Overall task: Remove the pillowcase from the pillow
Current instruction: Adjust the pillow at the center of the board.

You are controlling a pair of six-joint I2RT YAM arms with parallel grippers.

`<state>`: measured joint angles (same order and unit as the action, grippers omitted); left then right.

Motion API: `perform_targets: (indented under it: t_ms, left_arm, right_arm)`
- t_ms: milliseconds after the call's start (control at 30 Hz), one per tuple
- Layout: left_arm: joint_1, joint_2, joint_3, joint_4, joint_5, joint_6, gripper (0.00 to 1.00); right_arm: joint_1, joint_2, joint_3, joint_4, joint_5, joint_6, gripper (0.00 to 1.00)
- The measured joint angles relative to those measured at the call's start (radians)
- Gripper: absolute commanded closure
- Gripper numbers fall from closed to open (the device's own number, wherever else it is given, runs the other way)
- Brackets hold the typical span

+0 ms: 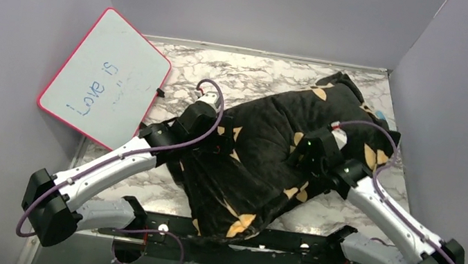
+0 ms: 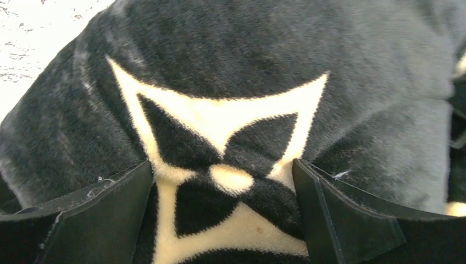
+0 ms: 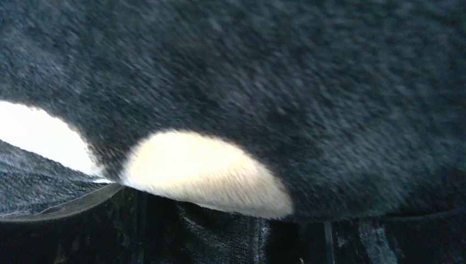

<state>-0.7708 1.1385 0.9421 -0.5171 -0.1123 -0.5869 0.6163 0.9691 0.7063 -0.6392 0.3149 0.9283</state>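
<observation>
site: robot lab test cell | cues: grey partition walls boxing a marble-patterned table, two bench-bolted robot arms

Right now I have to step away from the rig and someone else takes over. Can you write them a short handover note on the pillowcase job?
Left gripper: open, fingers either side of a tan flower motif on the pillowcase, not clamped on it.
Right gripper: pressed close to the black fabric near the middle; open.
The pillowcase lies diagonally on the marble table, bulging full; the pillow is hidden inside it.
Done: nothing that shows; the cover is on.
Left to do: grip the cover and pull it off the pillow.
</observation>
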Motion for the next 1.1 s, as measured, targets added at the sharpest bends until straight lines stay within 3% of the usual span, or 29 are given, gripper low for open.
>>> perform_targets:
  t_ms: [200,300,333,433,533,633,733,867,967,1100]
  left_arm:
    - [0.028,-0.110,-0.069,0.056,0.017,-0.068,0.37]
    - [0.035,-0.130,-0.109,0.092,0.038,-0.091,0.38]
    - [0.037,-0.135,-0.126,0.113,0.049,-0.094,0.37]
    - [0.043,-0.147,-0.164,0.175,0.108,-0.093,0.14]
    - [0.039,-0.174,-0.161,0.185,0.143,-0.093,0.03]
    - [0.032,-0.222,-0.123,0.122,0.111,-0.093,0.01]
    - [0.029,-0.265,-0.048,0.033,0.021,-0.110,0.01]
    - [0.029,-0.298,0.024,-0.076,-0.122,-0.160,0.01]
    - [0.029,-0.309,0.031,-0.161,-0.211,-0.198,0.01]
    - [0.029,-0.317,0.024,-0.263,-0.281,-0.249,0.01]
  right_arm:
    - [-0.028,0.264,0.202,0.060,-0.056,-0.231,0.12]
    - [-0.054,0.344,0.299,0.082,-0.093,-0.360,0.10]
    - [-0.071,0.380,0.349,0.077,-0.108,-0.400,0.09]
    - [-0.130,0.458,0.463,0.045,-0.136,-0.453,0.09]
    - [-0.161,0.475,0.541,-0.013,-0.116,-0.466,0.09]
    - [-0.166,0.384,0.531,-0.011,-0.164,-0.514,0.11]
    - [-0.166,0.187,0.428,0.046,-0.353,-0.565,0.19]
    - [-0.124,0.009,0.337,0.126,-0.612,-0.601,0.21]
    - [0.018,0.001,0.318,0.161,-0.679,-0.650,0.21]
    - [0.261,0.069,0.309,0.185,-0.629,-0.740,0.20]
